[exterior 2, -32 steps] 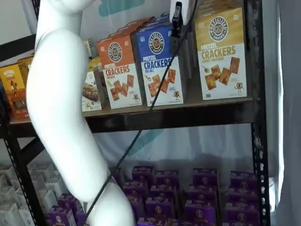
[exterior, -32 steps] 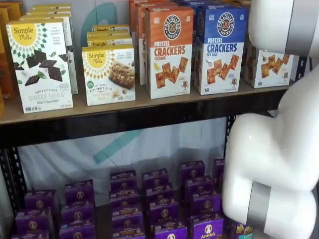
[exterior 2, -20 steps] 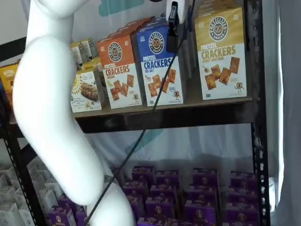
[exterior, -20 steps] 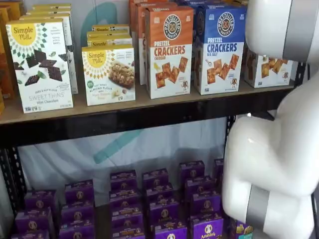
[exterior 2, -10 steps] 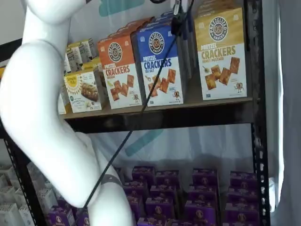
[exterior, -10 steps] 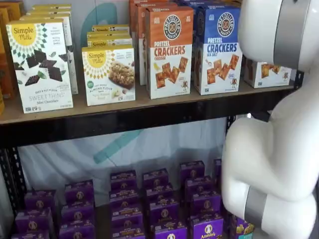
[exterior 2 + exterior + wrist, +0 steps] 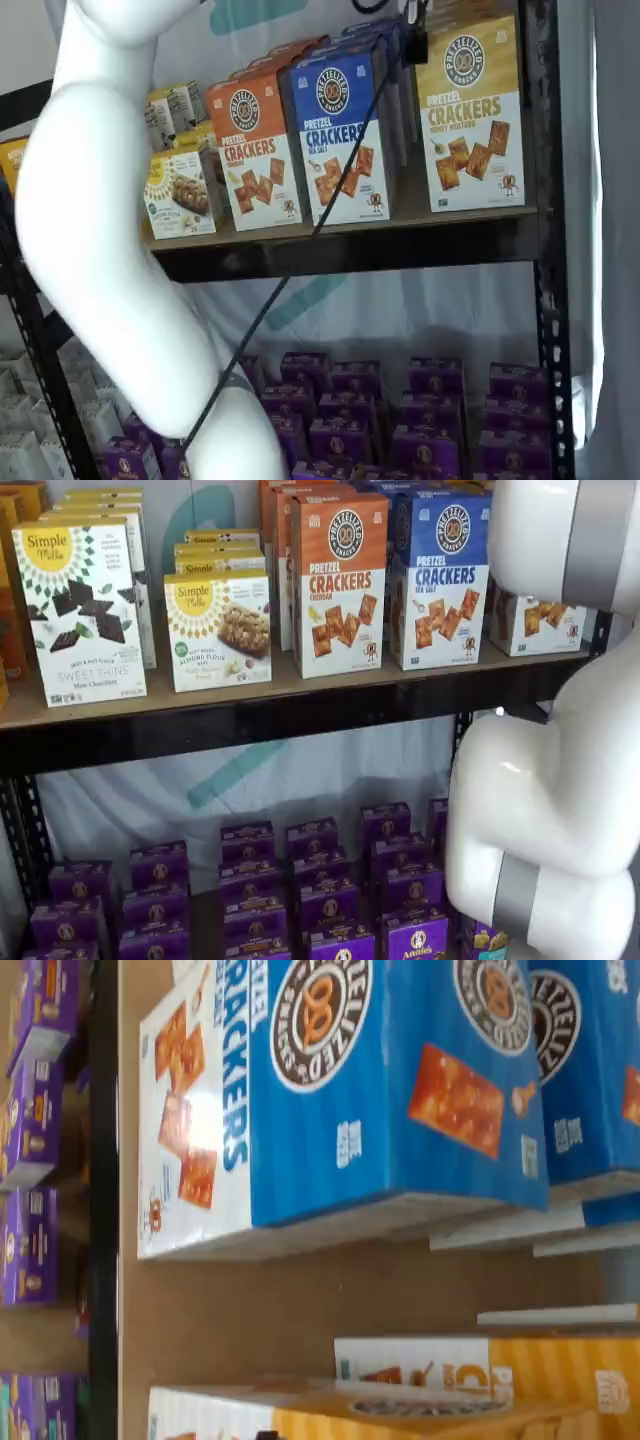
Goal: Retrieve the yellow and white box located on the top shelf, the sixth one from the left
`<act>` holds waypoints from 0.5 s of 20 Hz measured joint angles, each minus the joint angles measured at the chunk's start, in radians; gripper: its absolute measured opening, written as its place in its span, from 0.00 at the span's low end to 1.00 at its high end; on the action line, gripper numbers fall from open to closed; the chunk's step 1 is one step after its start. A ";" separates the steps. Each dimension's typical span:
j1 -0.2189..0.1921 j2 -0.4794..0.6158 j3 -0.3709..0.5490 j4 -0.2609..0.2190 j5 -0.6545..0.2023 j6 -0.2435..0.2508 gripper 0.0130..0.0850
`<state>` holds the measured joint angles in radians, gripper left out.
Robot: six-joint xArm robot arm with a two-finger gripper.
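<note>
Only a dark bit of the gripper [image 7: 415, 35] hangs by its cable beside the upper left corner of the yellow and white box [image 7: 470, 115], so whether the jaws stand apart cannot be told. That carton stands upright at the right end of the top shelf [image 7: 400, 245], front row, likely light, stiff yet crushable, smooth-faced, best pinched across its narrow sides near the top. One yellow front shows, another behind it in the wrist view, beside one blue-topped carton [image 7: 340, 135] and one orange-topped carton [image 7: 255, 150] in front

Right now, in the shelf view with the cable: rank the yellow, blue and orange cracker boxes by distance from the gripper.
The gripper hangs at the view's top edge; its jaws' state is unclear.
1. Yellow and white box, just right of it on the top shelf.
2. Blue Pretzel Crackers box, to its left.
3. Orange Pretzel Crackers box, farthest left.
</note>
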<state>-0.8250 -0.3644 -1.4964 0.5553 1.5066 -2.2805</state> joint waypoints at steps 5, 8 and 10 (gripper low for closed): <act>0.050 0.035 -0.028 -0.078 -0.030 0.011 1.00; 0.078 0.058 -0.042 -0.101 -0.048 0.028 1.00; 0.098 0.075 -0.054 -0.127 -0.057 0.038 1.00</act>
<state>-0.7265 -0.2896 -1.5505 0.4285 1.4498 -2.2422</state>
